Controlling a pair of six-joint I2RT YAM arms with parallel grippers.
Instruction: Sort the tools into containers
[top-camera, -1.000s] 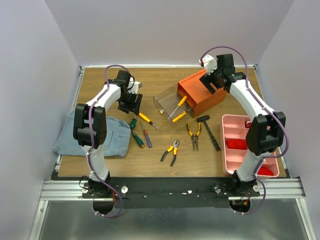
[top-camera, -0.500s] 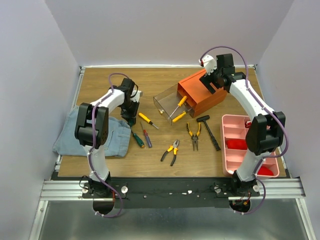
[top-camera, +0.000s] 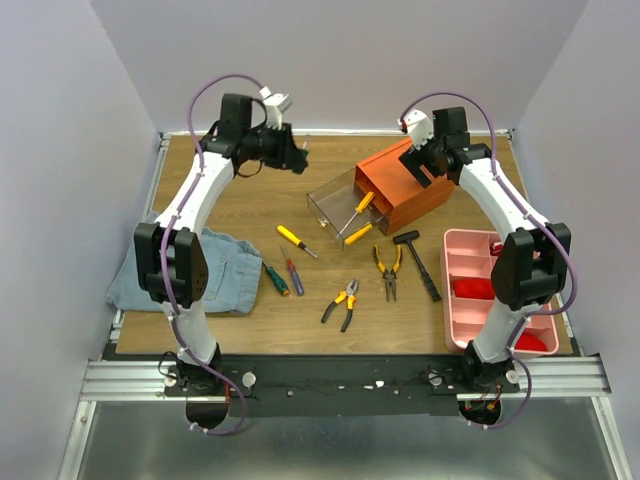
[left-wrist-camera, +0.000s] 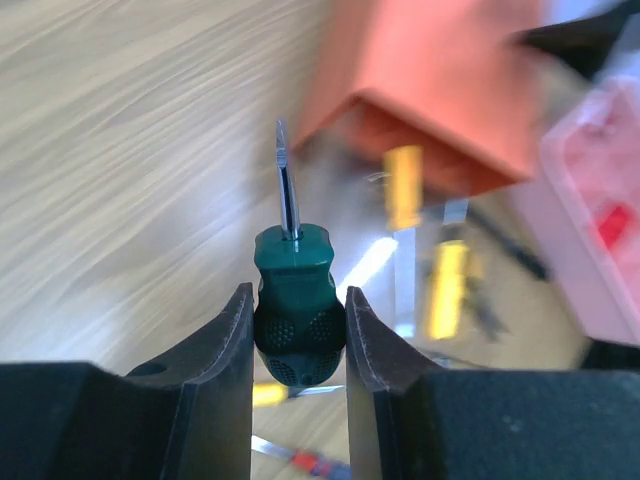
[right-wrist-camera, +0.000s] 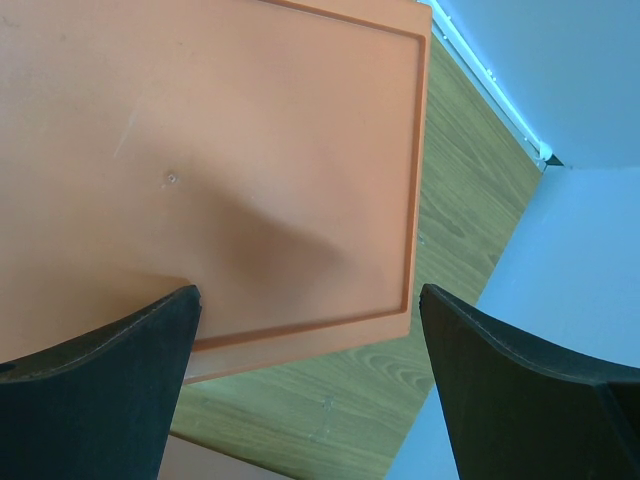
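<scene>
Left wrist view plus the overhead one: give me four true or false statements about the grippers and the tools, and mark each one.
1. The left gripper grips a green-handled screwdriver. True.
2. The right gripper is clamped on the hammer. False: it hangs open over the orange cabinet, and the hammer lies on the table.
3. The clear drawer is pulled out of the cabinet. True.
4. Both pliers are inside the clear drawer. False: both lie on the table in front of it.

The stubby green screwdriver (left-wrist-camera: 292, 290) has a dimpled plastic handle and a bright metal shaft. The box-shaped orange cabinet (right-wrist-camera: 200, 150) looks smooth, matt plastic; its clear drawer (top-camera: 335, 205) glossy; beneath it, grained wooden tabletop (top-camera: 330, 160).
</scene>
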